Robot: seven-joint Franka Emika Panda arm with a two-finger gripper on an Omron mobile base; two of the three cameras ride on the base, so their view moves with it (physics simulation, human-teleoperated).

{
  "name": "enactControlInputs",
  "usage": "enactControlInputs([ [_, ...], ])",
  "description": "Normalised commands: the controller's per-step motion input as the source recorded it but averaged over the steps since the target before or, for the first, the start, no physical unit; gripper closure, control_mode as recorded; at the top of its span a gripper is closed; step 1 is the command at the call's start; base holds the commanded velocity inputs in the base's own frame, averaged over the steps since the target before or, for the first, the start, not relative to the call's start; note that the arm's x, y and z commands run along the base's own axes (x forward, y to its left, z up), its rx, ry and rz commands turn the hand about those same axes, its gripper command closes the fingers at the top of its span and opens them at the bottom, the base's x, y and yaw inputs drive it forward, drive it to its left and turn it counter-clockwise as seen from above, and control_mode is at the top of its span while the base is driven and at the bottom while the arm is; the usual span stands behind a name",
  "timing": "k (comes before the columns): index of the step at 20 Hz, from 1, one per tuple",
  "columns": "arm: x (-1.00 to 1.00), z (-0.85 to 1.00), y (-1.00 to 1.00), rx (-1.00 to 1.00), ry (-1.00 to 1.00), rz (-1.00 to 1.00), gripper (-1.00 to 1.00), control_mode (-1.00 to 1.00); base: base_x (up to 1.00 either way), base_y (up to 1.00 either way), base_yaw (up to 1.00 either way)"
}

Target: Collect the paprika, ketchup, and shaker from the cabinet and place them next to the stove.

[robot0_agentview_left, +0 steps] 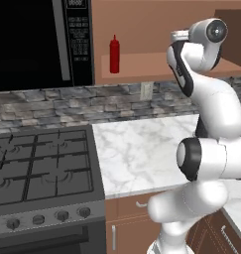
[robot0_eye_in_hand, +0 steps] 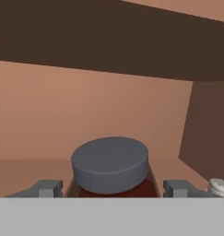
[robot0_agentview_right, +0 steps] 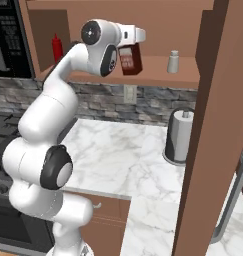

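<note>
Your pincer (robot0_eye_in_hand: 111,186) is up at the cabinet (robot0_agentview_right: 158,70) shelf with its jaws apart, one fingertip (robot0_eye_in_hand: 45,188) on each side of the paprika (robot0_eye_in_hand: 111,168), whose dark grey cap sits right between them; you cannot tell from the hand view whether the pads are touching the jar yet. Just off to the pincer's right on the same shelf stands the shaker (robot0_agentview_right: 173,61), and well away to its left, near the microwave (robot0_agentview_left: 40,42), stands the ketchup (robot0_agentview_left: 114,54). Far below and to the left of the pincer, the stove (robot0_agentview_left: 42,168) sits beside the marble surface (robot0_agentview_left: 142,149).
</note>
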Motion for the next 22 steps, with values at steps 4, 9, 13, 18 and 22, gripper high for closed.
enactControlInputs([
  [4, -0.85, 0.18, 0.03, -0.02, 0.0, 0.02, 1.0, -1.0, 0.0, 0.0, 0.0],
  [9, -0.9, 0.04, 0.29, -0.03, 0.03, 0.16, 1.0, -1.0, 0.0, 0.0, 0.0],
  [13, -0.91, 0.0, 0.46, -0.04, 0.05, 0.28, 1.0, -1.0, 0.0, 0.0, 0.0],
  [18, -0.94, 0.0, 0.38, -0.04, 0.04, 0.34, 1.0, -1.0, 0.0, 0.0, 0.0],
  [22, -0.88, -0.09, 0.31, -0.05, 0.06, 0.36, 1.0, -1.0, 0.0, 0.0, 0.0],
])
